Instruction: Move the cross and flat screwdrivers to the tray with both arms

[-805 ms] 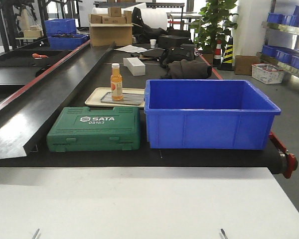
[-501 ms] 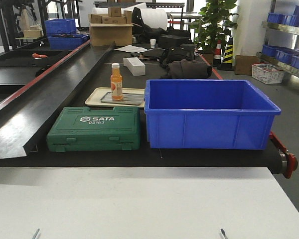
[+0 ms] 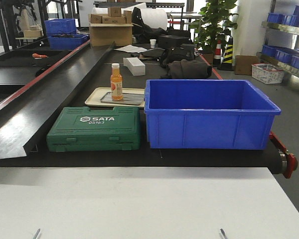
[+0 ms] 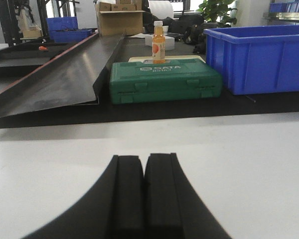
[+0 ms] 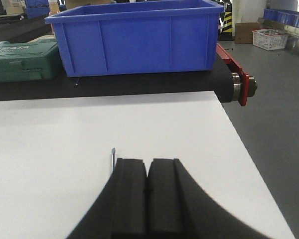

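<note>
We see little of the two screwdrivers: only thin silver steel shaft tips, with the handles outside every view. In the front view the left screwdriver pokes up from the near edge of the white tabletop at about 7 o'clock. The right screwdriver does the same at about 5 o'clock, well apart from it.

In the right wrist view that narrow, flat-ended tip stands just beside the right gripper, at its 10 o'clock. The black fingers there are pressed together with no gap. The tip lies outside them, and we cannot tell whether anything is clamped lower down.

The left gripper also has its black fingers closed against each other, low over the bare white top.

Beyond the table, at 12 o'clock on the black belt, a green plastic tool case sits just beside a deep blue plastic bin. Behind the case an orange bottle stands upright in a shallow beige tray.
</note>
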